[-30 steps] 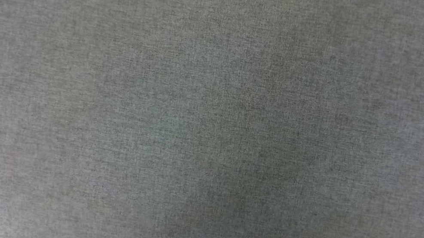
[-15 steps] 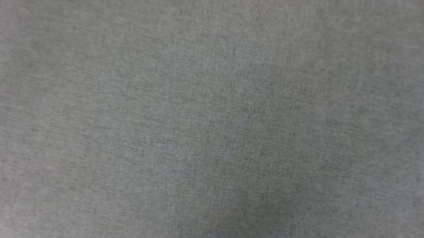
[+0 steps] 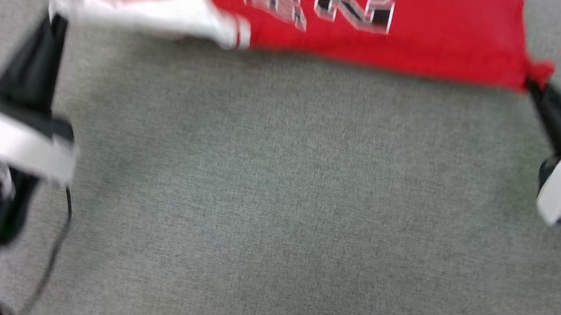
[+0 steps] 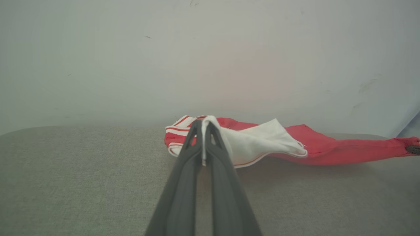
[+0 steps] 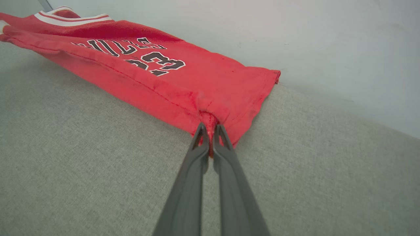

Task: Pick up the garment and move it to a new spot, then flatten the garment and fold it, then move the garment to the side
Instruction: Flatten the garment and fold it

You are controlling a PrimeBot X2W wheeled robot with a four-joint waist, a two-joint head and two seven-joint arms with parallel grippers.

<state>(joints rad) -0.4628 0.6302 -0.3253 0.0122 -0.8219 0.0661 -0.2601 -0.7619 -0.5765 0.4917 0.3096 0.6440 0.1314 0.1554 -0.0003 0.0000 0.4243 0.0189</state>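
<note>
Red garment (image 3: 394, 33): held up over the far part of the grey surface (image 3: 271, 208), print side up, with its near edge being pulled taut between the two grippers. The head view is blurring, so fine detail is escaping.
Left gripper (image 3: 56, 20): pinching the white sleeve (image 4: 259, 141) at its edge, with the jaws pressing together on the cloth, as the left wrist view is showing.
Right gripper (image 3: 529, 86): clamping the bottom hem corner (image 5: 210, 119), with the fingers squeezing tight and red fabric bunching between the tips.
Lie of the cloth: mostly held up in the air between the two grippers, with the gripped edge well above the surface and coming down. The body is looking fairly flat, while the sleeve end is crumpling over itself near the collar (image 5: 69, 19).
Wall (image 5: 295, 32): standing just behind the garment's far edge.
Done, as I am judging it: the pick-up is appearing complete, with the move still finishing. The garment is being held spread out, so the stretching is looking like part of the flattening.
Remaining: smoothing the sleeve end, folding, and shifting the folded garment to the side are all waiting. I am not managing to tell whether a first fold is beginning along the near edge.
</note>
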